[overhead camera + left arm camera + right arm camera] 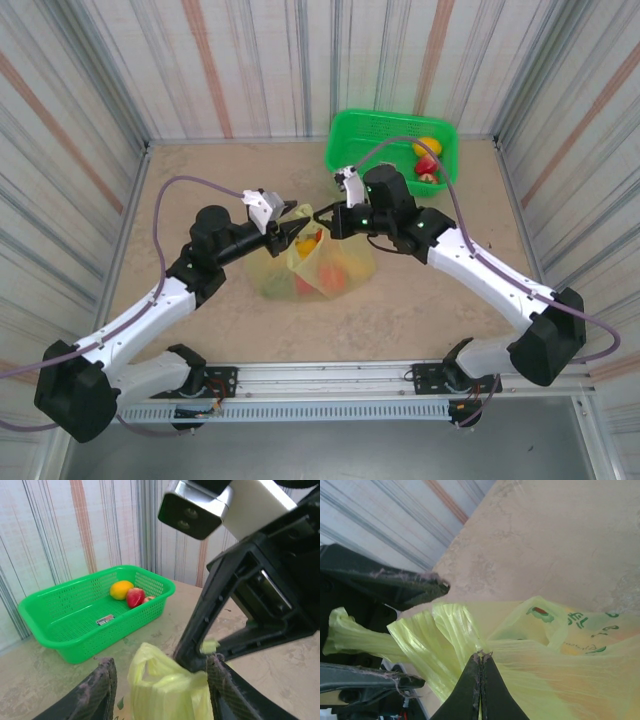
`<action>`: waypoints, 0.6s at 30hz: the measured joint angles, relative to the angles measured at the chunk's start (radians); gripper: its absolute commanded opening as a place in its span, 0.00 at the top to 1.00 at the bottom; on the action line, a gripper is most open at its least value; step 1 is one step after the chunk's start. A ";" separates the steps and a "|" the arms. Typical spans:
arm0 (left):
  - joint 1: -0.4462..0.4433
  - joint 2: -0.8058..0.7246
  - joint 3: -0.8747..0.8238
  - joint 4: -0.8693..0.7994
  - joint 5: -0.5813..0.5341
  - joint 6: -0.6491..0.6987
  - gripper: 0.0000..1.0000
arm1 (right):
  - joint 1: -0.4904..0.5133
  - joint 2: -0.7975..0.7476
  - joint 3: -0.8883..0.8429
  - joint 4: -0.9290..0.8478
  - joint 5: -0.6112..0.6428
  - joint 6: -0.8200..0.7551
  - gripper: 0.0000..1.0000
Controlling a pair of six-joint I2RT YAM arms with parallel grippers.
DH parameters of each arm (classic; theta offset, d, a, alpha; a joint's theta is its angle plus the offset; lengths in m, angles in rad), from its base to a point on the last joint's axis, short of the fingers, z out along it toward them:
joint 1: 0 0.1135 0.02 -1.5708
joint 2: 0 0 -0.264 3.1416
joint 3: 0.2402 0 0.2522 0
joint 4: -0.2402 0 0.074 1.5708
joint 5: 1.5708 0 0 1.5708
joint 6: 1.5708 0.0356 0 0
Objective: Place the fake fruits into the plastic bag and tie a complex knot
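At centre, right gripper pinches bag

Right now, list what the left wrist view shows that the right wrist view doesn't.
Left wrist view: the green basket holding a yellow fruit and a red fruit. Right wrist view: green and red print on the plastic bag. Shared: the bag, the right claw shut on it, and the left claw open around its handle.
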 measured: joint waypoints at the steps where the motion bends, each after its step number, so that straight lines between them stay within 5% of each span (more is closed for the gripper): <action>1: 0.000 0.000 0.000 0.001 0.000 -0.003 0.43 | 0.008 0.000 -0.004 0.005 0.003 0.000 1.00; 18: 0.006 0.020 0.000 0.001 -0.022 -0.029 0.37 | 0.122 -0.103 -0.164 0.186 0.173 0.049 0.99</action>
